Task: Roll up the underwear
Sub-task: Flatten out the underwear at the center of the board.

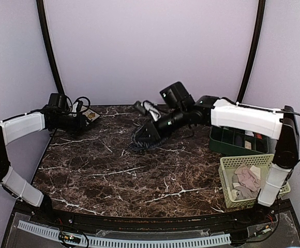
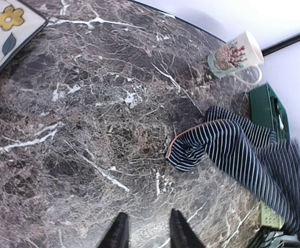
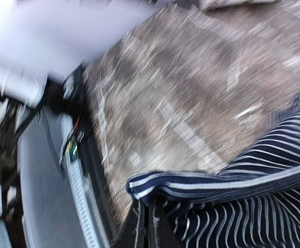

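The navy underwear with thin white stripes (image 1: 142,138) hangs in the air over the centre of the marble table. My right gripper (image 3: 146,227) is shut on its banded edge (image 3: 201,181), with the cloth draped off to the right; this view is motion-blurred. From above, the right gripper (image 1: 149,129) sits over that cloth. My left gripper (image 2: 149,233) is open above bare marble with nothing between its fingers, and the striped underwear (image 2: 233,150) hangs well ahead of it to the right. The left gripper (image 1: 83,122) is at the back left. Pink underwear (image 1: 245,178) lies in a basket.
A beige mug (image 2: 238,57) stands behind the striped cloth. A dark green tray (image 1: 238,140) sits at the right, with a pale yellow basket (image 1: 227,163) in front of it. A flowered card (image 2: 5,31) lies at the back left near the left gripper.
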Robot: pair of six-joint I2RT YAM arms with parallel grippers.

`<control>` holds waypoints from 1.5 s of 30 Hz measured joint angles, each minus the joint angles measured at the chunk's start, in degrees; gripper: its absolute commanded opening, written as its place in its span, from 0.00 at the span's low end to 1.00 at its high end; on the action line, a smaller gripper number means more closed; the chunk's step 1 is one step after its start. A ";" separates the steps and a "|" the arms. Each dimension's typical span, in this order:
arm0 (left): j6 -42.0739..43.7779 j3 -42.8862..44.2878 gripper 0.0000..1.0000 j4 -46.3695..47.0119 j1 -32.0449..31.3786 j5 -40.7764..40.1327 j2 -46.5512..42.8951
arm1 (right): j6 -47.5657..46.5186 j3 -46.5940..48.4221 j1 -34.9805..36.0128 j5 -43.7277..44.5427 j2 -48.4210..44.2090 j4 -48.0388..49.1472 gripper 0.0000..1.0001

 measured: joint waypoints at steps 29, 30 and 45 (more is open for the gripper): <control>1.38 -12.11 0.65 -1.18 -4.50 6.23 -3.87 | 1.51 -6.47 -3.82 -0.94 17.11 -5.88 0.65; 1.38 -12.11 0.65 -1.20 -4.50 6.12 -3.87 | 1.22 -5.60 -3.65 -0.94 17.99 -6.49 0.64; 1.49 -11.54 0.63 -2.99 -4.50 3.19 -3.87 | 7.69 7.17 -0.85 -10.49 23.17 -4.17 0.00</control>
